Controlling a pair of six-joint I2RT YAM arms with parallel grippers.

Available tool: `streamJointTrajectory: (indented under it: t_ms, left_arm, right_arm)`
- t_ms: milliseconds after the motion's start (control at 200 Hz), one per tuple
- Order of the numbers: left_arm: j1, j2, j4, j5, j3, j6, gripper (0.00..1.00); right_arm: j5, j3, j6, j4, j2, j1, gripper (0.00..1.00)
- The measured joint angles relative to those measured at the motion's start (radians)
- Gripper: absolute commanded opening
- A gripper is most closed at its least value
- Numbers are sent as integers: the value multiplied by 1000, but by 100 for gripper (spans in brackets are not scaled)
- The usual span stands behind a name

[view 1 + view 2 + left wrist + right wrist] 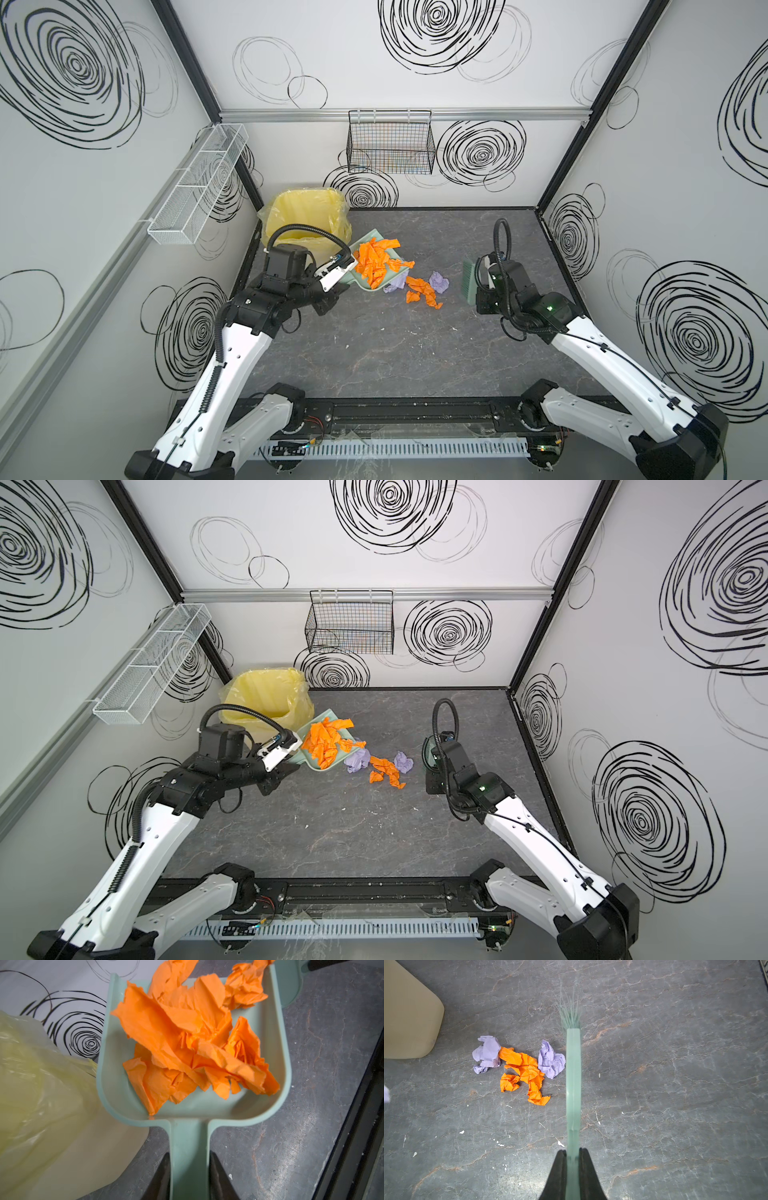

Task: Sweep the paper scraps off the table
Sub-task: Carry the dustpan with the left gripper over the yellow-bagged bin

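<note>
A: Where are the paper scraps [419,287]?
B: Split in two lots. An orange heap [187,1043] lies in the mint-green dustpan [285,1053]. Two lilac wads [550,1059] and a few orange pieces [527,1072] lie loose on the table [675,1105], just right of the pan's mouth.
A: And the grippers?
B: The left gripper [189,1159] has its jaws clamped on the dustpan's handle, near the yellow-lined bin [303,216] at the far left. The right gripper [572,1153] is pinched tight on the brush [573,1084], which stands just right of the loose wads.
A: Which step, then?
B: Between sweeping and emptying, I'd judge: part gathered, part left. The next move calls for the loaded pan to be carried over the bin and tipped, while the brush waits. Sweeping up the rest comes after.
</note>
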State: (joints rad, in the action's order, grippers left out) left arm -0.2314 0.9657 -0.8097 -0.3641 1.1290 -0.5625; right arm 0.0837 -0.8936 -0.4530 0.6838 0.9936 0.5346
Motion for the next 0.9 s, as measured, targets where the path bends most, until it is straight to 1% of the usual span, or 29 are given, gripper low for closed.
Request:
streamJointTrajectory:
  t_ms: [180,320,460,610,775,901]
  left_arm:
    - [98,50,-41,-21,103,-48,0]
    - [229,111,-79,-72,199,-91,0]
    - [371,192,-119,-148,311,-141,0]
    - [480,290,-158,-196,406,-201,0]
    - [563,407,-193,-199,509,-283,0]
    - [609,509,-220,-160,621,-363,0]
  right_arm:
    - [-10,19,2,-3,-27,-10,0]
    - [-14,29,3,-2,-55,-16,0]
    - [-21,49,4,-2,-74,-21,0]
    - [-30,68,4,-2,-78,-25,0]
    - [-34,71,4,-2,-78,-26,0]
    - [-37,72,4,-2,-78,-27,0]
